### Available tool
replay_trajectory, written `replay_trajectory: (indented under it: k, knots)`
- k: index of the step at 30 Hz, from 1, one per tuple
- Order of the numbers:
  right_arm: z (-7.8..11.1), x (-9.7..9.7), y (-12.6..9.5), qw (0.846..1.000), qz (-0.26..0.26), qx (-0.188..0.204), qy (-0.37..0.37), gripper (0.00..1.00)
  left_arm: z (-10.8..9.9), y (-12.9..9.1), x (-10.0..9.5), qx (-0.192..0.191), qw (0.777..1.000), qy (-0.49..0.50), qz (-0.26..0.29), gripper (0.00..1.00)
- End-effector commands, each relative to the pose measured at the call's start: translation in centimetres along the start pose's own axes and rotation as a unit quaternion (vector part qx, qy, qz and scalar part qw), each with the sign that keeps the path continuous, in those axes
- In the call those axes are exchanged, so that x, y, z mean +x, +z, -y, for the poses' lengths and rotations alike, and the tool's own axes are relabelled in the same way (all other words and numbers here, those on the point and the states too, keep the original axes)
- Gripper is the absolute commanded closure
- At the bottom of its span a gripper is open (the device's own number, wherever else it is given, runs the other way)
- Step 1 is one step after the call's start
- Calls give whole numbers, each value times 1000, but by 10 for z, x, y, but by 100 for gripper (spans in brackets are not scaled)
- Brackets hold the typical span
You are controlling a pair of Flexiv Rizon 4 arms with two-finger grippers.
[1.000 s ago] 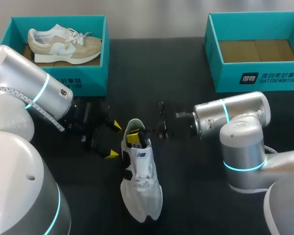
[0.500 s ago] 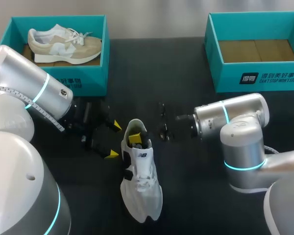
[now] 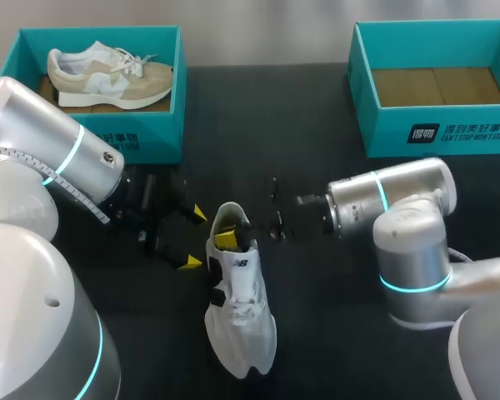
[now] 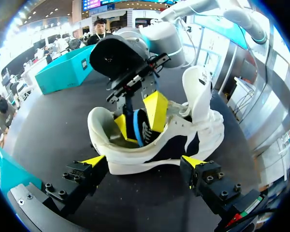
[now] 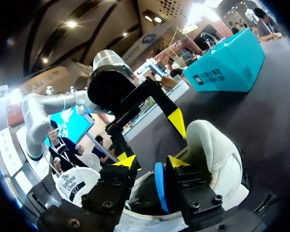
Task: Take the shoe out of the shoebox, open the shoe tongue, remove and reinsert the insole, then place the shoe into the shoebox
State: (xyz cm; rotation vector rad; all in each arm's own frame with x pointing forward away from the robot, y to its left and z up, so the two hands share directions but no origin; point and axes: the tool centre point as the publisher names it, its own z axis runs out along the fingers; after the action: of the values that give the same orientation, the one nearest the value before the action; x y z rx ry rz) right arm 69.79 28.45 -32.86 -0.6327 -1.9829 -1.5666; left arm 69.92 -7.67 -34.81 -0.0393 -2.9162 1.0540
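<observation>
Head view: shoe (image 3: pixel 242 304) lies heel away, toe near.

The white shoe (image 3: pixel 242 308) is showing a smooth, faintly glossy synthetic upper, lying on the table's (image 3: pixel 317 350) matt black surface.

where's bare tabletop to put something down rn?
Free: table between left box and right box; also between white shoe toe and right arm. Crowded at the shoe's heel: left gripper and right gripper meet there.
</observation>
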Motion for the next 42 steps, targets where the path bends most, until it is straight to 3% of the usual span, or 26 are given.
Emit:
replay_trajectory:
  k: [1, 12, 19, 27, 36, 42]
  knots:
    - [-14, 6, -7, 1000, 8, 30, -3, 22, 1, -1, 1, 1, 1000, 3, -1, 0]
    - [-21, 14, -13, 998, 22, 64, -12, 25, 0, -6, 3, -4, 1000, 5, 3, 0]
    - [-21, 21, -18, 996, 35, 87, -8, 33, -2, -11, 4, -7, 1000, 7, 5, 0]
    - [-24, 25, -44, 990, 64, 126, 6, 44, -9, -27, 4, -19, 1000, 10, 7, 0]
    - [-34, 30, -69, 979, 54, 191, 47, 44, -18, -42, 4, -40, 999, 14, 11, 0]
    - [-44, 36, -76, 963, 60, 248, 82, 32, -24, -60, 6, -46, 999, 23, -6, 0]
